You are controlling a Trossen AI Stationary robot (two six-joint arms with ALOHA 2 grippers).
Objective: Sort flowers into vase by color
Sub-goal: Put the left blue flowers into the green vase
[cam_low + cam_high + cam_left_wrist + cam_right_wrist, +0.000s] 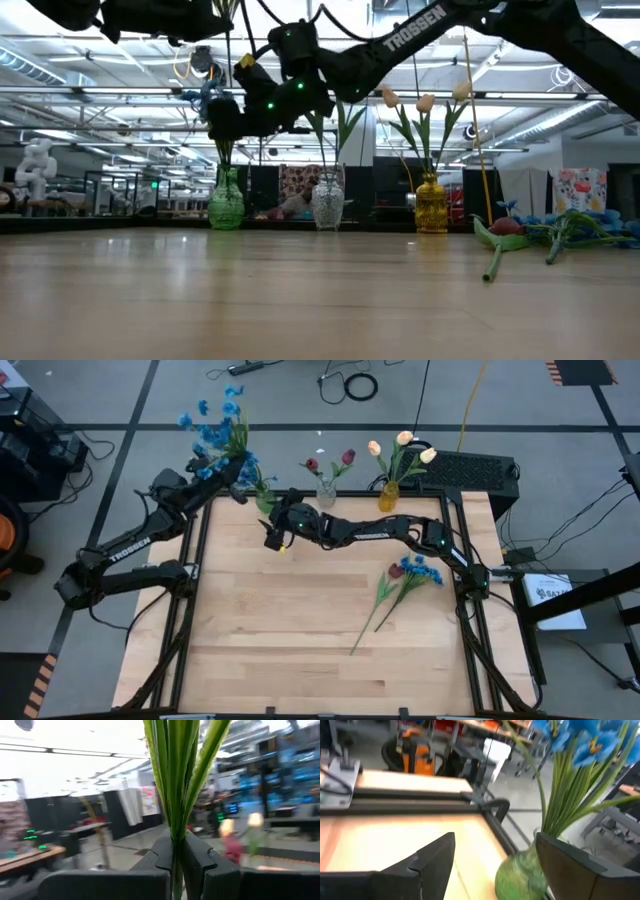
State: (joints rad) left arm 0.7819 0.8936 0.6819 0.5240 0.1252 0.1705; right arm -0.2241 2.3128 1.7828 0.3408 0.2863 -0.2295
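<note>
A bunch of blue flowers (222,435) rises over the table's far left corner, its green stems (565,795) held above a green vase (517,872). My left gripper (238,482) is shut on those stems. My right gripper (272,538) reaches across from the right and stands open just near of the green vase, which shows beside one finger (570,865). Dark red tulips (330,460) stand in a clear vase (326,491). Cream-yellow tulips (402,445) stand in a yellow vase (389,497). More flowers, blue and red (410,570), lie on the table at the right. My left gripper pinches the bunch's green stems (175,827) between its two fingers (200,860). The fingers come roughly level from the table's left and lie across the stems. The stems stand upright through the hold, blossoms above, lower ends hanging free above the green vase.
The three vases stand in a row along the far edge (226,200), (327,203), (431,204). A black frame rail (190,560) borders the table. The loose flowers (540,232) lie at the right; the near half of the wooden top (300,650) is bare.
</note>
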